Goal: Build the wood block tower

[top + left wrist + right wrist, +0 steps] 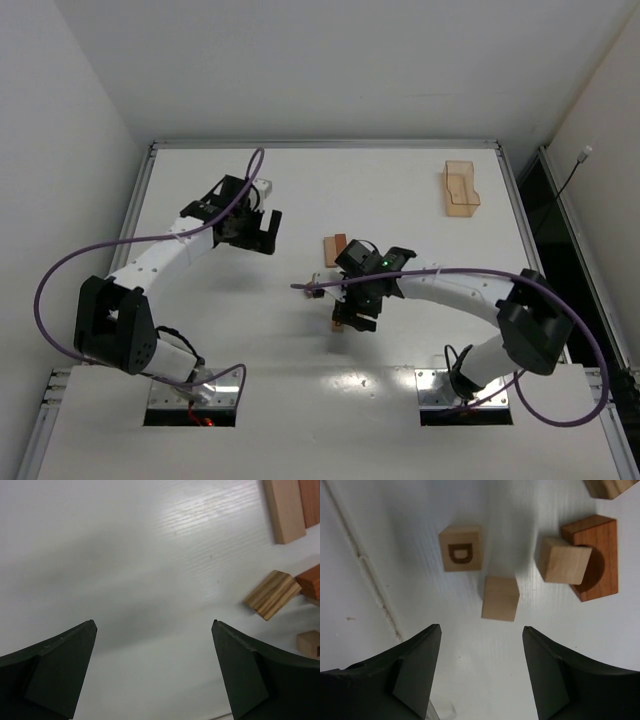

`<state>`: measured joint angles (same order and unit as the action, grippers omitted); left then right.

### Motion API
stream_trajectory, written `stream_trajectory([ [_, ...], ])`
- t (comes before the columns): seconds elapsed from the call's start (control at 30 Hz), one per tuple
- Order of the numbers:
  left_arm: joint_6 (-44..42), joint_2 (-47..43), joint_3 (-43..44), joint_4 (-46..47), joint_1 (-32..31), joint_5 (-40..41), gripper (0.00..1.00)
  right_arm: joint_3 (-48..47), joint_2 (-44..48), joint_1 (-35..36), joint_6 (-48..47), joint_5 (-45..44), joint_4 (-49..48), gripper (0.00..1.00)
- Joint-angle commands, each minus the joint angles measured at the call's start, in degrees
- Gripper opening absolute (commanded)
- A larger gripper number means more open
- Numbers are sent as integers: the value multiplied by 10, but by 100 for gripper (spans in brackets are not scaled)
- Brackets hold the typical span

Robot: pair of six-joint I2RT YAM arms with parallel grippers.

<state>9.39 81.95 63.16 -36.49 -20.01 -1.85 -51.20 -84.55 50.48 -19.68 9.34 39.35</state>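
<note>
the wood blocks [335,250] lie loose near the middle of the tabletop [400,180], with no tower raised yet. in the right wrist view a tan cube lettered d [461,548] sits just beside a plain tan cube [500,598]. to their right another tan cube [563,561] overlaps the hollow of a reddish-brown arch [600,575] lying flat; whether it rests on the arch i cannot tell. the left wrist view catches a tan bar [285,510] beside a reddish bar [311,497], and nearer, a striped tan block [272,594] tilted against a reddish piece [311,582].

the right jaws hang just above the cubes, spread wide and holding nothing. the left jaws, off to the left of the blocks over bare tabletop, are likewise spread and empty.

the right arm [450,285] and the left arm [170,255] are white, each trailing a purple cable [60,270]. a translucent tan tray [461,188] stands well apart at the far right. the tabletop is glossy white with a faint grain and has a metal rail [320,145] along its edges. plain white walls [60,100] close in the left and back.
</note>
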Motion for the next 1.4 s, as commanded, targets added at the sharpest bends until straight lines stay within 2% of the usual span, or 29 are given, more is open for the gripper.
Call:
stream_trajectory([
  [0.0, 15, -21, 9, 14, 23, 0, 99, -46, -33, -6, 20, -18, -27, 63],
  [0.43, 15, 13, 14, 9, 53, -22, 99, -94, -126, -6, 48, -44, -30, 61],
  [0.93, 15, 29, 14, 14, 70, -33, 99, -71, -127, -6, 43, -62, -14, 59],
  [1.1, 15, 40, 14, 19, 70, -39, 99, -59, -121, 0, 43, -50, -9, 51],
  [1.37, 20, 45, 14, 25, 75, -49, 99, -47, -121, 6, 43, -45, -3, 50],
])
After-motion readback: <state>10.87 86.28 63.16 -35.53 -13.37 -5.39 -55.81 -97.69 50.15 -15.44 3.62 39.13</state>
